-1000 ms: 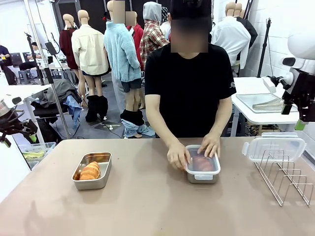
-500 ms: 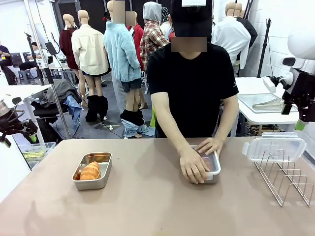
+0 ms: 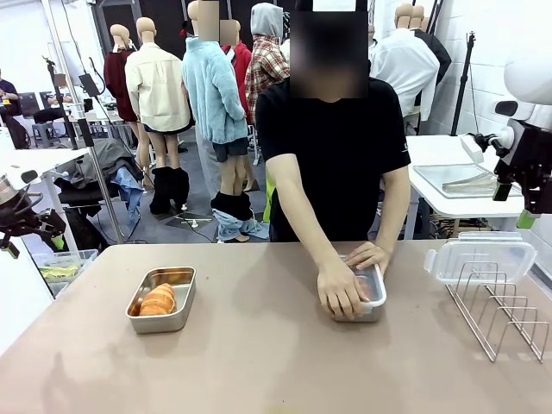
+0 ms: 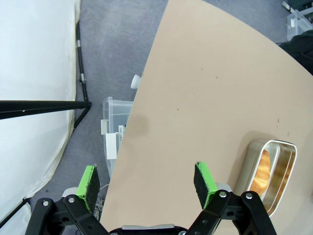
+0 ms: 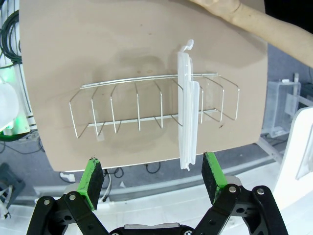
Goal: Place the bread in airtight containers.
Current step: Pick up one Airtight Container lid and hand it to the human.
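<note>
Front view: the open shiny steel pan (image 3: 164, 326) with rounded corners holds one ridged golden croissant (image 3: 158, 300); the second pan (image 3: 378, 299) sits under the person's hands (image 3: 341, 291), which press on its clear lid (image 3: 372, 281), so its content is hidden. Between them the smooth tan table (image 3: 259, 362) is free, and a spare lid (image 3: 479, 259) stands on edge in the wire rack (image 3: 504, 315) near the right edge. The left gripper (image 4: 146, 177) hangs spread over the left table edge, the right gripper (image 5: 152, 175) spread over the rack.

A person (image 3: 332, 172) at the centre of the front view wears a black short-sleeved T-shirt (image 3: 345, 129) with a small white mark (image 3: 406, 148) on one sleeve. At the right edge is a white rounded robot arm (image 3: 530, 82). Along the bottom of each wrist view, the left gripper (image 4: 146, 178) and right gripper (image 5: 152, 176) are black, with silver screws and green pads (image 4: 89, 182).
</note>
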### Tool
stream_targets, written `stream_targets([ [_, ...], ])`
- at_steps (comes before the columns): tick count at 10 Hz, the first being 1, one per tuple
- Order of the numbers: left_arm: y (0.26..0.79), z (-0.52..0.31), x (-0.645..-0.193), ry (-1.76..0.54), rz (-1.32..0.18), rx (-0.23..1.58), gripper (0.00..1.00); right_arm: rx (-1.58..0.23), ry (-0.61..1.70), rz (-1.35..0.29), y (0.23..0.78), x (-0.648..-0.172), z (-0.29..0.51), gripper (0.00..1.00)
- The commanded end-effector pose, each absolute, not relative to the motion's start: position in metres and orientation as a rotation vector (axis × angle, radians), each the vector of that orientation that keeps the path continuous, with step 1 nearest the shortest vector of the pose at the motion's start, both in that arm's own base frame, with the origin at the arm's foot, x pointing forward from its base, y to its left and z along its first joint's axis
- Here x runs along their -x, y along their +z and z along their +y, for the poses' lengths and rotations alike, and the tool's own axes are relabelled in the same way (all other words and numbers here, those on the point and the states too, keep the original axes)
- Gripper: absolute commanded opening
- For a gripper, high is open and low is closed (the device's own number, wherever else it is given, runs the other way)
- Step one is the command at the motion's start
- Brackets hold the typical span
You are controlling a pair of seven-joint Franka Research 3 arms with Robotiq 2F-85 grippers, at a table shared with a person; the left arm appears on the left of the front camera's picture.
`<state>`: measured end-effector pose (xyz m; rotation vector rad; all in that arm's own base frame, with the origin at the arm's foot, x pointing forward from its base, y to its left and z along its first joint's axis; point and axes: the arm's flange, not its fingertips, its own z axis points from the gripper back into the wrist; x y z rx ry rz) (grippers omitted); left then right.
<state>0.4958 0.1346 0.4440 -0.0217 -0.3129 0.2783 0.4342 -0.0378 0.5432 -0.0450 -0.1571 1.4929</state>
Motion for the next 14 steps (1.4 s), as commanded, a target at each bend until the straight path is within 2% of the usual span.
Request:
stream_targets([
  [1, 0.4446, 0.1363, -0.495, 0.281, -0.314, 0.02, 1.0, 0.051, 1.478, -0.145, 0.5448, -0.4338, -0.0344, 1.0],
  [14, 0.4446, 0.1363, -0.495, 0.281, -0.314, 0.02, 1.0, 0.051, 1.478, -0.145, 0.5448, -0.4338, -0.0344, 1.0],
])
